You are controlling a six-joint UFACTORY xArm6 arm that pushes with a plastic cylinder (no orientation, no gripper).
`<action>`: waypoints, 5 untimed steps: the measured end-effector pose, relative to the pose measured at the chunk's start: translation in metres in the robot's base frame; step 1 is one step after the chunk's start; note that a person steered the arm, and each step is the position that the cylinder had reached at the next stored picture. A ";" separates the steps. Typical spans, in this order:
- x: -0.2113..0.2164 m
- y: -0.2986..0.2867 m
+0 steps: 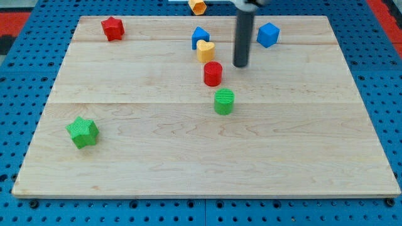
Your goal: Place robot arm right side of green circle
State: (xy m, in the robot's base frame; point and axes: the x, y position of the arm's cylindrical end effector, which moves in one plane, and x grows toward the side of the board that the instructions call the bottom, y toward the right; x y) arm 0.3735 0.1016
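The green circle block (223,101) stands near the middle of the wooden board (207,163). My dark rod comes down from the view's top, and my tip (241,65) rests on the board above and slightly to the right of the green circle, a short gap away. A red cylinder block (213,73) sits just left of my tip, between it and the green circle's upper side. My tip touches no block.
A yellow heart block (205,51) and a blue block (200,36) sit left of the rod. A blue cube (268,34) is to its right. A red star (113,28) is at top left, a green star (82,132) at left, an orange block (198,6) beyond the top edge.
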 end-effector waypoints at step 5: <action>0.123 0.022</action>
